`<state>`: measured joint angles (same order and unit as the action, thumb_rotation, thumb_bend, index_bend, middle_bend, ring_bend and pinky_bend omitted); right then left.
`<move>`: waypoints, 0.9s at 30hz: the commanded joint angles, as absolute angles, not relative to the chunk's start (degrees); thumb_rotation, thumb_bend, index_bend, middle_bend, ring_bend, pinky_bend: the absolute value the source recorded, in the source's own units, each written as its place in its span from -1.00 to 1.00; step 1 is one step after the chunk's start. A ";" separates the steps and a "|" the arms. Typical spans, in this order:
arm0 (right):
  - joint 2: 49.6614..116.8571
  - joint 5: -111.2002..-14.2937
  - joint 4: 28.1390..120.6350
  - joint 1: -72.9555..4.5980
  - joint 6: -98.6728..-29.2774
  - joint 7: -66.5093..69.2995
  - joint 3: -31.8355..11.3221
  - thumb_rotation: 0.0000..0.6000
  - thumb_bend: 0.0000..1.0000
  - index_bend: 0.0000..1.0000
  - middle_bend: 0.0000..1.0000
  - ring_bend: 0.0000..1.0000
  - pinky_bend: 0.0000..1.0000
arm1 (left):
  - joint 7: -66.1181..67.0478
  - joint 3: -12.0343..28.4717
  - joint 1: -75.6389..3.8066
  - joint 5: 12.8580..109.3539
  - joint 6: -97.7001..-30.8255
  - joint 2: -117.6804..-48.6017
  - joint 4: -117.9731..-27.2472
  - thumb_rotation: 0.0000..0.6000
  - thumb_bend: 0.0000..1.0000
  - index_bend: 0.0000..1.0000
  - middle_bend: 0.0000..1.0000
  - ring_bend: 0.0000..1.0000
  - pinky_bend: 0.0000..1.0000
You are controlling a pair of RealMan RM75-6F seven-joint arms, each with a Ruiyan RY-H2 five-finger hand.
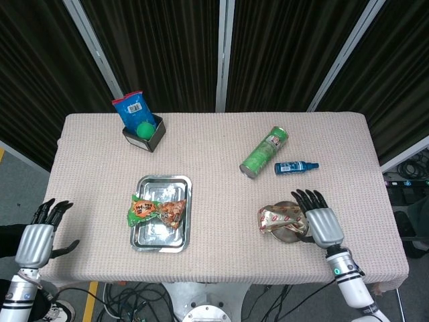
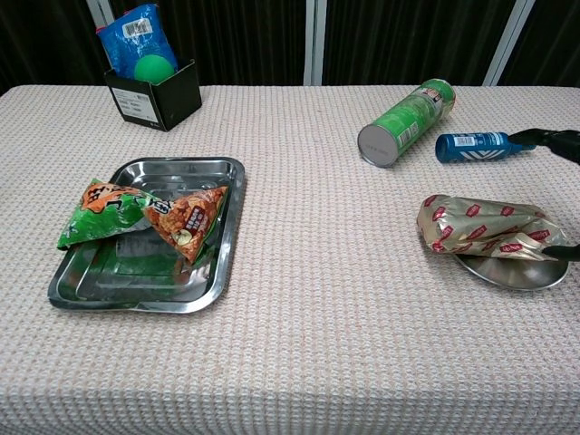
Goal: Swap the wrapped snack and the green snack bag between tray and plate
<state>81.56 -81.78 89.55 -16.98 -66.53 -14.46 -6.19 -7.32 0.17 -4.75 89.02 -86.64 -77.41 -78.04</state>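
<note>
The green snack bag (image 1: 155, 211) (image 2: 136, 213) lies across the steel tray (image 1: 164, 180) (image 2: 181, 165) at the left, its green end hanging over the tray's left rim. On the small round plate (image 1: 289, 236) (image 2: 512, 272) at the right lies the gold and red wrapped snack (image 1: 277, 218) (image 2: 480, 227). My right hand (image 1: 318, 223) hovers over the plate's right side with fingers spread, just right of the wrapped snack; its dark fingertips (image 2: 555, 139) enter the chest view at the right edge. Nothing is in it. My left hand (image 1: 37, 238) stays open beyond the table's left edge.
A green chip can (image 1: 264, 153) (image 2: 405, 122) lies on its side behind the plate, with a blue bottle (image 1: 295, 166) (image 2: 478, 145) beside it. At the back left stands a black box (image 1: 144, 131) (image 2: 152, 91) holding a green ball and a blue packet.
</note>
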 commanded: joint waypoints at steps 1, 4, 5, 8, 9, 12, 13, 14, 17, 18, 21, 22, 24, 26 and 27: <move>84.43 -79.42 89.21 -18.71 -65.08 -17.55 -7.02 1.00 -0.88 -1.00 -0.76 -1.00 -1.00 | -7.72 0.12 -4.63 88.98 -86.72 -77.35 -77.70 1.00 -0.71 -0.68 -0.73 -1.00 -0.84; 86.09 -78.33 88.49 -19.23 -65.31 -19.32 -7.23 1.00 -0.85 -0.96 -0.64 -0.91 -0.99 | -8.19 0.09 -4.52 89.03 -86.86 -77.43 -77.37 1.00 -0.71 -0.68 -0.73 -1.00 -0.84; 86.55 -77.88 88.25 -19.33 -65.35 -19.93 -7.27 1.00 -0.84 -0.93 -0.61 -0.88 -0.98 | -8.28 0.05 -4.50 89.05 -86.85 -77.46 -77.25 1.00 -0.71 -0.68 -0.73 -1.00 -0.84; 87.65 -76.66 87.73 -19.77 -65.15 -21.49 -7.24 1.00 -0.79 -0.74 -0.49 -0.74 -0.88 | -8.59 -0.09 -4.46 89.05 -86.66 -77.59 -76.85 1.00 -0.71 -0.68 -0.73 -1.00 -0.84; 88.04 -76.39 87.42 -19.91 -65.21 -22.03 -7.17 1.00 -0.77 -0.67 -0.47 -0.69 -0.84 | -8.74 -0.12 -4.42 89.00 -86.62 -77.64 -76.67 1.00 -0.71 -0.68 -0.73 -1.00 -0.84; 88.97 -75.34 86.67 -20.28 -64.99 -23.08 -7.09 1.00 -0.73 -0.49 -0.41 -0.57 -0.75 | -9.20 -0.15 -4.32 88.87 -86.56 -77.75 -76.26 1.00 -0.71 -0.68 -0.73 -1.00 -0.84; 89.13 -74.95 86.56 -20.43 -64.72 -23.32 -7.04 1.00 -0.72 -0.45 -0.38 -0.55 -0.73 | -9.31 -0.17 -4.30 88.85 -86.55 -77.79 -76.13 1.00 -0.71 -0.68 -0.73 -1.00 -0.84; 89.27 -74.64 86.46 -20.60 -64.51 -23.51 -7.03 1.00 -0.71 -0.41 -0.37 -0.53 -0.73 | -9.42 -0.18 -4.27 88.83 -86.54 -77.82 -76.00 1.00 -0.71 -0.68 -0.73 -1.00 -0.84; 89.86 -74.26 86.14 -21.00 -64.70 -23.75 -7.19 1.00 -0.66 -0.24 -0.25 -0.44 -0.68 | -9.77 -0.22 -4.17 88.81 -86.57 -77.89 -75.68 1.00 -0.71 -0.68 -0.73 -1.00 -0.84; 90.22 -74.47 85.93 -21.02 -65.30 -23.54 -7.30 1.00 -0.62 -0.13 -0.18 -0.37 -0.64 | -9.88 -0.23 -4.13 88.82 -86.61 -77.90 -75.58 1.00 -0.71 -0.68 -0.73 -1.00 -0.84; 91.13 -75.14 85.11 -21.12 -66.77 -23.26 -7.53 1.00 -0.53 0.15 0.02 -0.18 -0.52 | -10.06 -0.24 -4.09 88.85 -86.65 -77.91 -75.38 1.00 -0.71 -0.68 -0.73 -1.00 -0.84; 91.34 -75.28 84.96 -21.23 -67.00 -23.20 -7.61 1.00 -0.50 0.20 0.06 -0.14 -0.50 | -10.13 -0.24 -4.07 88.83 -86.65 -77.91 -75.34 1.00 -0.71 -0.68 -0.73 -1.00 -0.84; 91.48 -75.64 84.97 -21.63 -67.34 -23.12 -7.88 1.00 -0.45 0.28 0.12 -0.08 -0.48 | -10.33 -0.25 -3.99 88.86 -86.77 -77.90 -75.23 1.00 -0.71 -0.68 -0.73 -1.00 -0.84; 91.26 -76.01 85.60 -22.10 -67.69 -22.80 -8.46 1.00 -0.42 0.30 0.14 -0.06 -0.47 | -10.45 -0.25 -3.92 88.88 -86.87 -77.88 -75.12 1.00 -0.71 -0.68 -0.73 -1.00 -0.84; 90.99 -76.30 86.34 -22.57 -67.88 -22.52 -9.09 1.00 -0.41 0.30 0.14 -0.06 -0.47 | -10.52 -0.25 -3.89 88.88 -86.90 -77.84 -75.04 1.00 -0.71 -0.68 -0.73 -1.00 -0.84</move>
<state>91.22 -76.00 85.78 -22.16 -67.63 -22.81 -8.59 -10.52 -0.25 -3.90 88.88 -86.89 -77.84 -75.04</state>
